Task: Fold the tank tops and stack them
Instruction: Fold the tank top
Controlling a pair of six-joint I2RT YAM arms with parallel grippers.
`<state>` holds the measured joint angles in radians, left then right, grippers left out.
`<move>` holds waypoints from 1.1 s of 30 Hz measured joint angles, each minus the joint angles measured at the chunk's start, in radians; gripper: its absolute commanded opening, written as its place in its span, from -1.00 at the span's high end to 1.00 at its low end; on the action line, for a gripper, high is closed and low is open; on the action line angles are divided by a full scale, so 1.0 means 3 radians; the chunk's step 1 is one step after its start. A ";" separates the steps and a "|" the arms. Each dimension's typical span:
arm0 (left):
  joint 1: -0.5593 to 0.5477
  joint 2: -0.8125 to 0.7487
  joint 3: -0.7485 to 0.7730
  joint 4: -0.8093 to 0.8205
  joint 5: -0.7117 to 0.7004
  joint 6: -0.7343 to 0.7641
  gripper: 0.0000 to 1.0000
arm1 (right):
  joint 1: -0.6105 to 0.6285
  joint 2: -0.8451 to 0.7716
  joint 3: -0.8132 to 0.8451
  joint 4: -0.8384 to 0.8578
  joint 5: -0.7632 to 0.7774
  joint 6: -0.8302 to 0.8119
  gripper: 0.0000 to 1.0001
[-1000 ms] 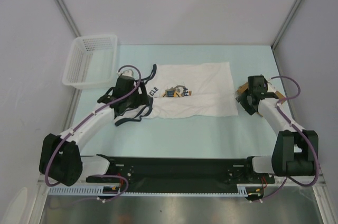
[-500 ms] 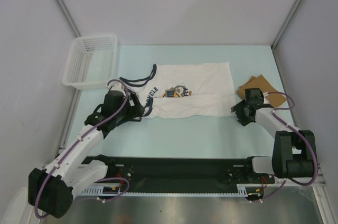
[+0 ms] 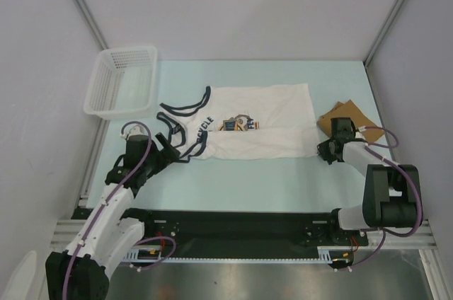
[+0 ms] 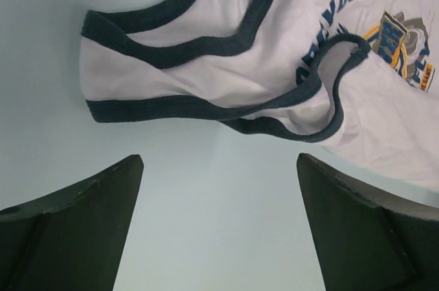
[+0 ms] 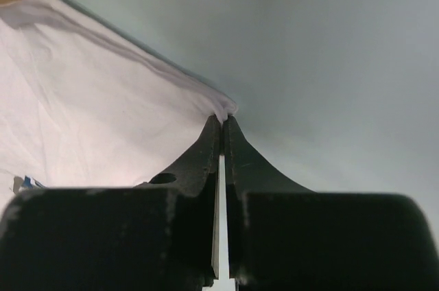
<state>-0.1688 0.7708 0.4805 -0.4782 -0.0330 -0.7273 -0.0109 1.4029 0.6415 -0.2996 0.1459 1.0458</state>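
The white tank top (image 3: pixel 262 119) with navy trim and a blue-and-yellow chest print lies spread across the middle of the table, its straps (image 4: pixel 199 51) toward the left. My right gripper (image 3: pixel 323 150) is shut on the near right hem corner of the white tank top (image 5: pixel 223 109). My left gripper (image 4: pixel 219 167) stands wide open over bare table just short of the navy-trimmed straps, nothing between its fingers (image 4: pixel 82 215). The tan-brown tank top (image 3: pixel 350 114) lies folded at the right, partly behind the right arm.
A white lattice basket (image 3: pixel 124 81) stands at the back left of the light blue table (image 3: pixel 241 172). Grey walls close in the table on three sides. The black base rail (image 3: pixel 233 226) runs along the near edge.
My right gripper dropped to the white top's hem corner and shut on it. My left arm drew back toward the near left, off the straps, and its jaws opened wider.
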 measured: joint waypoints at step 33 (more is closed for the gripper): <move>0.1184 0.0767 -0.0502 0.0909 -0.0117 -0.0699 0.99 | -0.0378 -0.0239 -0.0181 -0.0032 -0.0011 -0.0245 1.00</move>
<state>0.1864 1.0008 0.3298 -0.2054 -0.0681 -0.9371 -0.1242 1.3312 0.5873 -0.3092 0.1425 0.9722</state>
